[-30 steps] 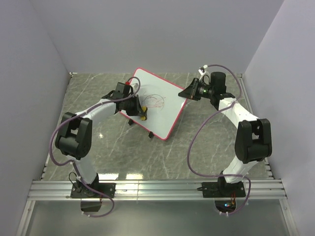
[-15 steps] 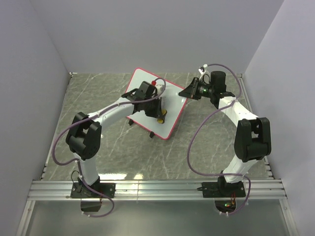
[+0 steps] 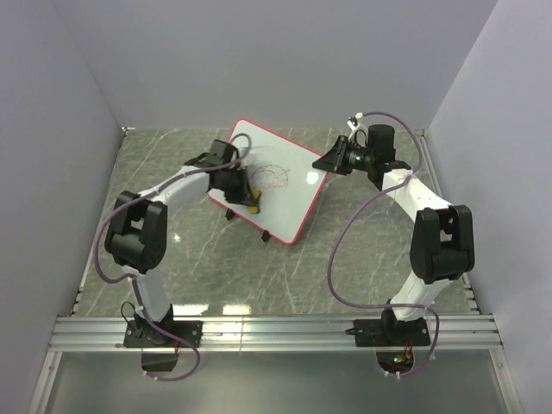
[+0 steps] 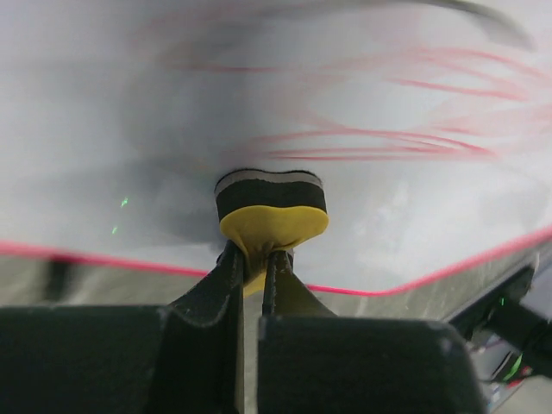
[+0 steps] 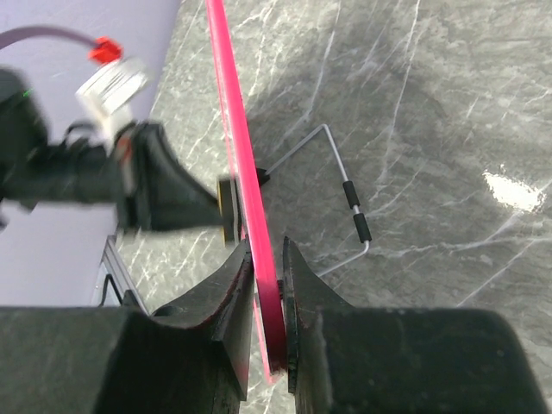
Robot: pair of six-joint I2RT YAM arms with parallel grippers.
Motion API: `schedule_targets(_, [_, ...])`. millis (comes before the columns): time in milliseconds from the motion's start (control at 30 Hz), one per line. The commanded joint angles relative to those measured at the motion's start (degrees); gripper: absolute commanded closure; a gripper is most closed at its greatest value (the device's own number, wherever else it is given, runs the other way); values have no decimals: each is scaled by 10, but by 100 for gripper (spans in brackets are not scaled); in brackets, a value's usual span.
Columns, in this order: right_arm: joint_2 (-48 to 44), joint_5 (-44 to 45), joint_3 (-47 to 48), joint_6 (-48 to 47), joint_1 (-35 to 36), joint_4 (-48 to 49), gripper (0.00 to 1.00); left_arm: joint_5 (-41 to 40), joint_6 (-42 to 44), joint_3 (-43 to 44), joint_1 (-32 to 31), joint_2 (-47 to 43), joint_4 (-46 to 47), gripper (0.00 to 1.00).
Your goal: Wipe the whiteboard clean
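Observation:
The whiteboard (image 3: 285, 185) is a white board with a pink-red frame, propped tilted at the table's middle back, with red scribbles (image 3: 274, 176) on its face. My left gripper (image 3: 244, 195) is shut on a yellow and black eraser (image 3: 251, 203) pressed against the board's lower left part. In the left wrist view the eraser (image 4: 272, 211) touches the board (image 4: 172, 129) just below blurred red lines (image 4: 379, 142). My right gripper (image 3: 326, 163) is shut on the board's right edge. In the right wrist view its fingers clamp the pink-red frame (image 5: 246, 198).
A wire stand (image 5: 345, 194) with black sleeves props the board from behind on the grey marbled table (image 3: 362, 241). Grey walls close in the left, back and right sides. A metal rail (image 3: 276, 332) runs along the near edge.
My left gripper swept the eraser right across the board, then back left to the lower left part. The right gripper and the board have stayed in place.

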Motion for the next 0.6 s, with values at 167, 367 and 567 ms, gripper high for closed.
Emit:
schedule_targets(167, [29,64,1,-18,28,-86,100,-158,-12,-6,88,40,9,100])
schedule_targets(367, [33,62,8,-21,28,-92,100,-122,2,48,56,26,2,100])
schedule_targets(567, [33,61,2,-18,31,-84,100,-71,-2,117,12,28,2,100])
